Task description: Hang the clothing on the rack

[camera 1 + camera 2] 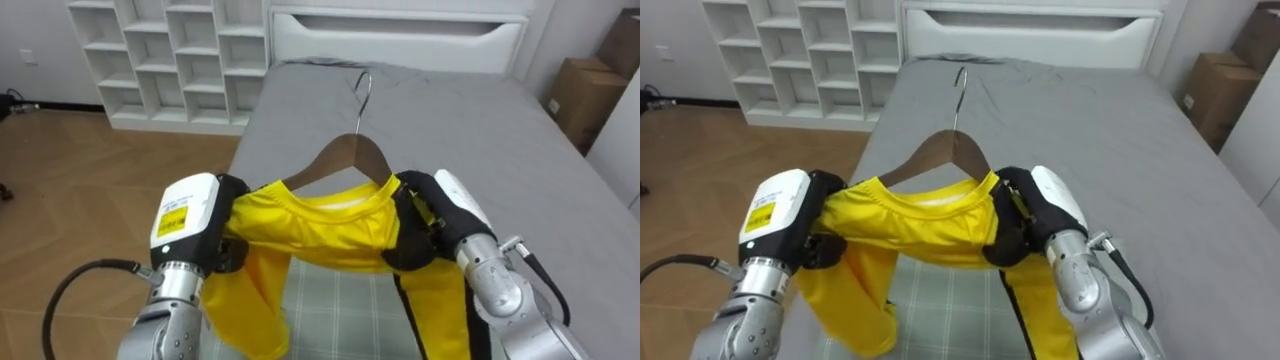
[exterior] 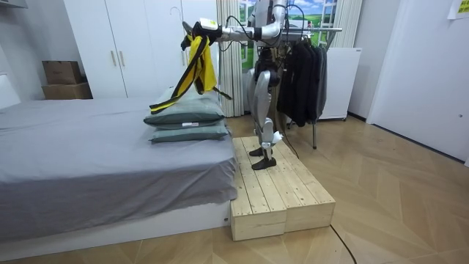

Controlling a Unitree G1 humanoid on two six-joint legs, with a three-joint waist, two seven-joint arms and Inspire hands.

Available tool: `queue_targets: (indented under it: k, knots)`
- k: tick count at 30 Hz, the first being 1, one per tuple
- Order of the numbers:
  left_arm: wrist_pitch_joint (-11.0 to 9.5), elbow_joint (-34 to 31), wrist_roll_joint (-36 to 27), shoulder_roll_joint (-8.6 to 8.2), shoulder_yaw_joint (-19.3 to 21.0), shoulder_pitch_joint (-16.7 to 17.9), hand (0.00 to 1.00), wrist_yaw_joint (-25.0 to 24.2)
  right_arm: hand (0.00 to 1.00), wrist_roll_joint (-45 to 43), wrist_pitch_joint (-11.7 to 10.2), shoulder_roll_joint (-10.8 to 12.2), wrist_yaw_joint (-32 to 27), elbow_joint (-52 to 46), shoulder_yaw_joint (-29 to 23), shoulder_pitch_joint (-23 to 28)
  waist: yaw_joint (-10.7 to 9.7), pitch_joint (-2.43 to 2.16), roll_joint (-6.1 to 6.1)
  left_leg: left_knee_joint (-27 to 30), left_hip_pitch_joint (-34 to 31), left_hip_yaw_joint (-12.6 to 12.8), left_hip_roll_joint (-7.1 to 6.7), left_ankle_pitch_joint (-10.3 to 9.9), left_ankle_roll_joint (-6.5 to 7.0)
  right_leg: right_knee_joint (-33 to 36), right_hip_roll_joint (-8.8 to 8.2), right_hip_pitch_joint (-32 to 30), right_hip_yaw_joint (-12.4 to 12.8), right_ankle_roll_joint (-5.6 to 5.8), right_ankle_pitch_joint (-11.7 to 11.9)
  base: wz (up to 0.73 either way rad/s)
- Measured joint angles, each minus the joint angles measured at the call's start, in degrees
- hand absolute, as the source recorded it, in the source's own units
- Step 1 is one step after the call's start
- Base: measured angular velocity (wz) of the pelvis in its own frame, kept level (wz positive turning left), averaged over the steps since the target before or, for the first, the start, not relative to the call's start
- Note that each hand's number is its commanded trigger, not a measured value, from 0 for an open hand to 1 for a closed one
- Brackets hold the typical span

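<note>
Holds a yellow shirt (image 1: 330,232) raised between left hand (image 1: 190,220) and right hand (image 1: 450,210), with the dark fingers (image 1: 232,250) of the left curled tight into the cloth at one shoulder and those of the right still mostly open, closing at the other. Carries the shirt on a wooden hanger (image 1: 345,155), its arch rising between the fingers and its metal hook pointing up and away from them. Lets sleeves and hem hang loose below the fingers, over checked pillows (image 1: 330,305) directly underneath. Faces a grey bed (image 1: 460,120) stretching away beyond the fingers to a white headboard (image 1: 400,40). Has a white shelf unit (image 1: 170,60) far off to the left of the fingers and cardboard boxes (image 1: 585,95) far to the right. Stands, in the room view, on a wooden platform (image 2: 282,194) beside the bed, arms out over the stacked pillows, with a clothes rack (image 2: 304,73) of dark garments close behind.
</note>
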Motion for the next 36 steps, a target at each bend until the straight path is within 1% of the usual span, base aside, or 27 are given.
queue_targets:
  k: [4,8,11,16,18,20,32,33,34,35,36]
  knots:
    - [0.00,-0.01,-2.01,-1.00,0.22,0.00,1.00,0.00,1.00,-0.13,0.15,0.10,-2.30,0.51,-0.25,0.00,0.09,0.04,0.08,0.01,0.04,0.07,0.00,0.00,0.00,0.00,0.01,0.06,0.02,0.00,0.00,0.00]
    - [-0.01,-0.02,-2.42,-1.27,0.17,-0.01,1.00,0.00,1.00,-0.58,0.27,0.06,-3.16,1.51,-0.34,0.00,0.10,0.11,0.32,-0.05,0.06,0.11,-0.01,0.00,0.01,0.00,0.01,0.02,0.03,0.00,0.00,0.00]
    - [-0.02,-0.02,-2.42,-1.31,0.17,-0.28,1.00,0.00,1.00,-2.20,0.89,-0.06,-3.13,1.97,-0.28,0.00,0.10,0.16,0.43,-0.17,0.05,0.12,0.01,0.00,0.00,-0.01,0.01,-0.06,0.03,0.00,0.00,0.00]
    - [-0.02,-0.01,-2.98,-1.21,0.29,-0.96,1.00,0.00,1.00,-2.74,0.75,-0.34,-2.96,1.97,-0.21,0.00,0.10,0.15,0.52,-0.38,0.11,0.15,0.02,0.00,0.00,-0.04,0.00,-0.11,0.02,0.01,-0.01,0.00]
    - [-0.01,-0.01,-3.23,-1.01,0.45,-1.35,1.00,0.00,1.00,-2.68,0.32,-0.38,-2.89,1.97,-0.22,0.00,0.09,0.15,0.52,-0.43,0.14,0.20,0.02,0.00,0.00,-0.06,-0.02,-0.12,0.04,0.03,-0.02,0.00]
    - [-0.02,-0.01,-4.19,-0.43,0.39,-1.41,1.00,0.00,1.00,-2.67,-0.25,-0.43,-2.83,1.96,-0.21,0.00,0.10,0.15,0.52,-0.60,0.29,0.33,0.02,0.00,0.00,-0.06,-0.02,-0.09,0.17,0.03,-0.02,0.00]
    - [-0.02,-0.01,-4.33,-0.39,0.37,-1.41,1.00,-0.01,1.00,-2.67,-0.27,-0.49,-2.72,1.96,-0.22,0.01,0.07,0.15,0.51,-1.00,0.66,0.67,0.03,0.01,0.00,-0.07,-0.04,-0.02,0.51,0.10,-0.06,0.00]
    - [-0.02,-0.01,-4.33,-0.39,0.37,-1.41,0.57,-0.01,1.00,-2.67,-0.27,-0.49,-2.72,1.96,-0.22,0.01,0.08,0.15,0.51,-1.00,0.66,0.69,0.03,0.01,0.00,-0.07,-0.04,-0.02,0.51,0.10,-0.06,0.00]
    - [-0.02,-0.01,-4.33,-0.39,0.37,-1.41,0.39,-0.01,1.00,-2.67,-0.28,-0.49,-2.72,1.96,-0.22,0.01,0.09,0.15,0.51,-1.00,0.66,0.75,0.04,0.01,0.00,-0.08,-0.04,-0.02,0.53,0.11,-0.07,0.00]
    - [-0.02,-0.01,-4.33,-0.39,0.37,-1.41,0.00,-0.02,1.00,-2.67,-0.29,-0.50,-2.71,1.96,-0.22,0.01,0.10,0.15,0.51,-1.00,0.66,0.85,0.05,0.01,0.00,-0.08,-0.04,-0.05,0.57,0.12,-0.07,-0.03]
    - [-0.02,-0.01,-4.34,-0.39,0.37,-1.41,0.00,-0.04,1.00,-2.67,-0.30,-0.50,-2.70,1.95,-0.23,0.01,0.06,0.15,0.51,-1.00,0.66,0.87,0.06,0.01,0.00,-0.08,-0.04,-0.10,0.61,0.12,-0.07,-0.03]
